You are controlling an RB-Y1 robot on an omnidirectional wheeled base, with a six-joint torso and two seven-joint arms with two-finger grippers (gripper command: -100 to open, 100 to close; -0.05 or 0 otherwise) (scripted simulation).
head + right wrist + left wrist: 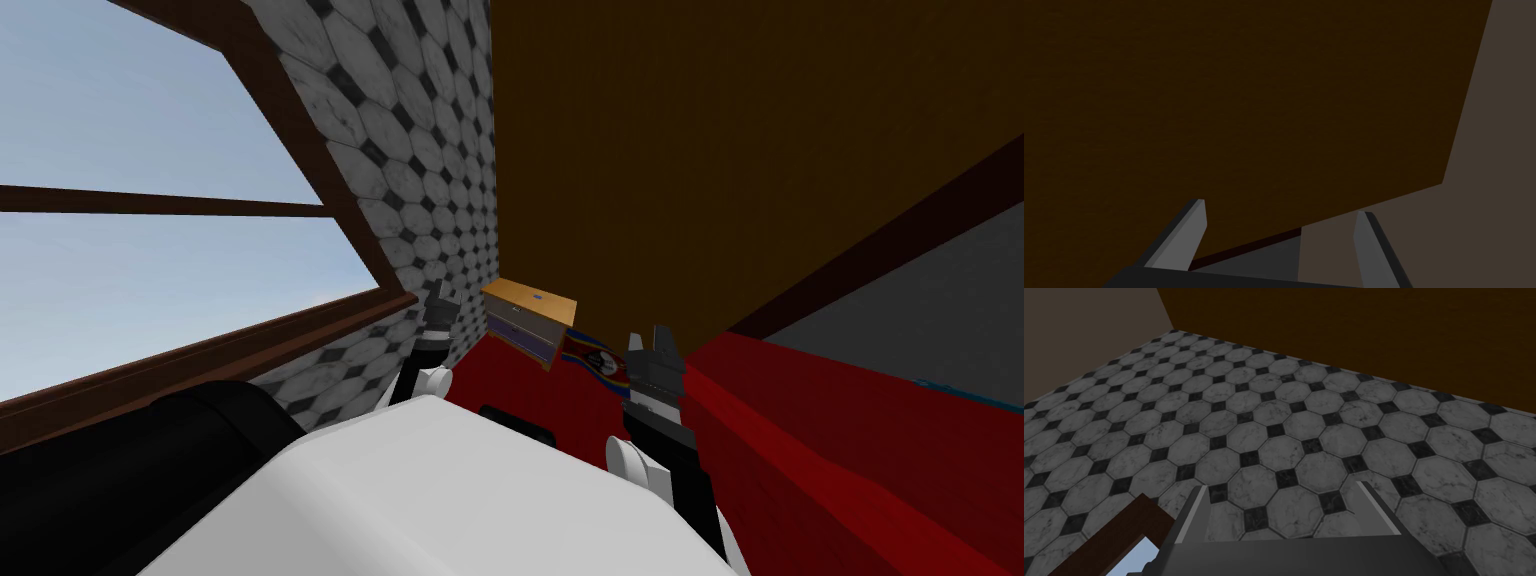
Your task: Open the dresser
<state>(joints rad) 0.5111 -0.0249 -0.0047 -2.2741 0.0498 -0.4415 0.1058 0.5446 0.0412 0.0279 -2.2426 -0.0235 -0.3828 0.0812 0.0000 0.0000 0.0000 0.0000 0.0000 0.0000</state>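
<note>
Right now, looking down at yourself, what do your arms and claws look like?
Each forearm is a dark, boxy sleeve with a rounded white joint lower down: left forearm, right forearm. The left claw and right claw are alike: a dark grey box carrying two thin, light grey, blade-like fingers with darker edges. I see no cables or markings.

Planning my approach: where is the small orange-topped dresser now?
Head view: the small orange-topped, grey-fronted dresser stands straight ahead on the red floor, in the corner where the black-and-white tiled wall meets the brown wall.
</note>
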